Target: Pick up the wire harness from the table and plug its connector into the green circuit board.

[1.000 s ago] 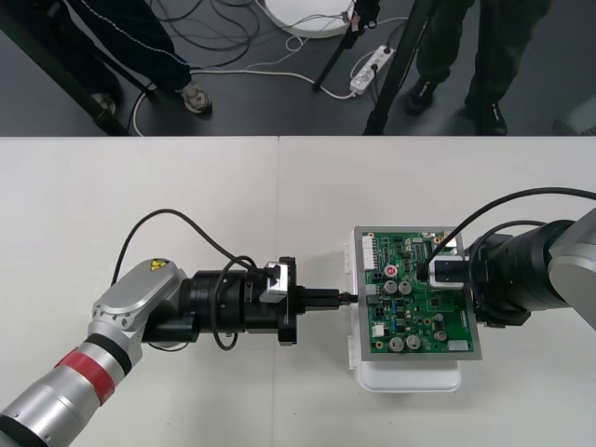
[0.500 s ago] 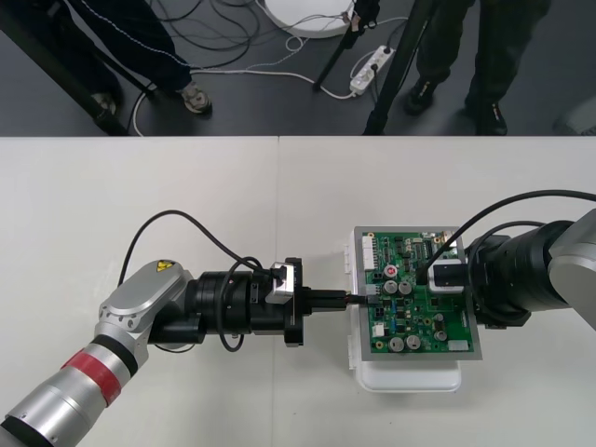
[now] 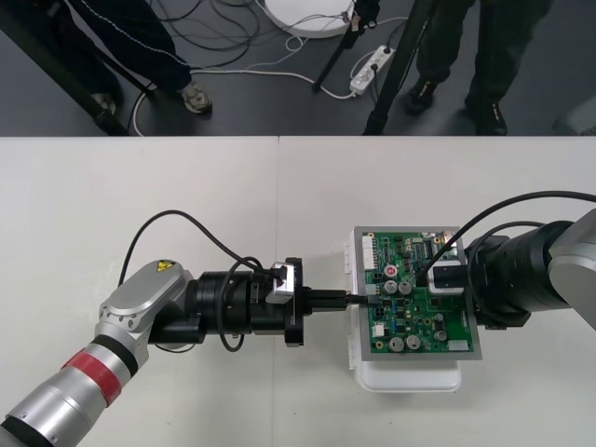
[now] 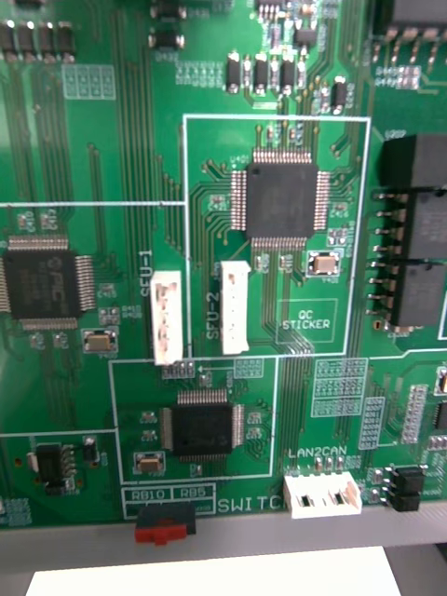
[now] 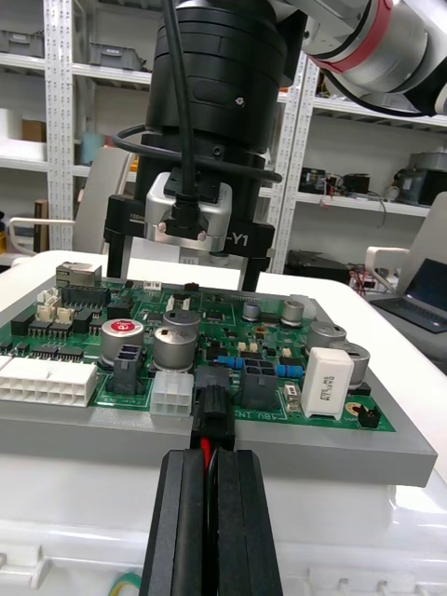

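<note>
**A:** Front view: what is changing?

**B:** The left gripper (image 3: pixel 345 300) is sitting further right over the desk (image 3: pixel 186 205) than a second ago. It is now reaching the left edge of the board (image 3: pixel 419 307). The right gripper (image 3: pixel 436 276) is staying over the board's right half.

**A:** Right wrist view?

**B:** It is looking straight down on the board (image 4: pixel 223 186).

**A:** Left wrist view?

**B:** The left gripper (image 5: pixel 212 456) is clamping the harness (image 5: pixel 203 449), and the plug (image 5: pixel 212 414) is pressing into an edge connector (image 5: pixel 212 384). The right gripper (image 5: pixel 183 279) is standing spread wide and holding nothing. Insertion is probably finishing, though I cannot tell whether the plug is seated.
</note>
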You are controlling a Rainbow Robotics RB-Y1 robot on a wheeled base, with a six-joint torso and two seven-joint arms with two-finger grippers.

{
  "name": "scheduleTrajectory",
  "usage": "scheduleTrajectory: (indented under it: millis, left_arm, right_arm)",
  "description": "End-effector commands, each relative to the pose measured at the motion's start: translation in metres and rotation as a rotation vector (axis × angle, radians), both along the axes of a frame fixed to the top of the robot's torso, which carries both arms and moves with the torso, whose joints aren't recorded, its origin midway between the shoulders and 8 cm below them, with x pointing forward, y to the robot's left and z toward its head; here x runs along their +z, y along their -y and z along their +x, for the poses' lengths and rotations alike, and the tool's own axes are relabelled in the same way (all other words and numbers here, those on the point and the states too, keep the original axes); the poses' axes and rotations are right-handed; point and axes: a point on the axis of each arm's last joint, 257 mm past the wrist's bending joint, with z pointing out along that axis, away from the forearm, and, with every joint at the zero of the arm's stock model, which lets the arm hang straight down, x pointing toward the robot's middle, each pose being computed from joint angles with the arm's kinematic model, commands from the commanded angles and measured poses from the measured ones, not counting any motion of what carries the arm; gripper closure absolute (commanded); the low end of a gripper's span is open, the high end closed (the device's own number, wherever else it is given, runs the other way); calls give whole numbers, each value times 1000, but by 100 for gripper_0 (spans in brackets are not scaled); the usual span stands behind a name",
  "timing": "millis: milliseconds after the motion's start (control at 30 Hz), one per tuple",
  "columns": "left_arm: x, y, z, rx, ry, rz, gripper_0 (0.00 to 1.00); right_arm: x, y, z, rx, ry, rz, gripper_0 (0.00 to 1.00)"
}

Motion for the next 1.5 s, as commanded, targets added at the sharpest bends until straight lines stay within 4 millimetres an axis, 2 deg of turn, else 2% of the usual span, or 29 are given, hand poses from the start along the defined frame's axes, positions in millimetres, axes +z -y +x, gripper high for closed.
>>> scheduleTrajectory:
  millis: [33,633,1100,1500]
  left_arm:
    - [9,23,-6,-10,20,-20,100]
    - [9,32,-13,-20,7,-26,100]
    - [25,36,-15,-29,7,-65,100]
    - [19,40,-14,-20,-5,-46,100]
  right_arm:
    - [-2,-14,-7,51,-11,6,0]
    - [-3,-18,-12,60,-28,22,0]
    - [-2,-26,-10,64,-20,46,0]
    - [0,-35,-11,71,-20,70,0]
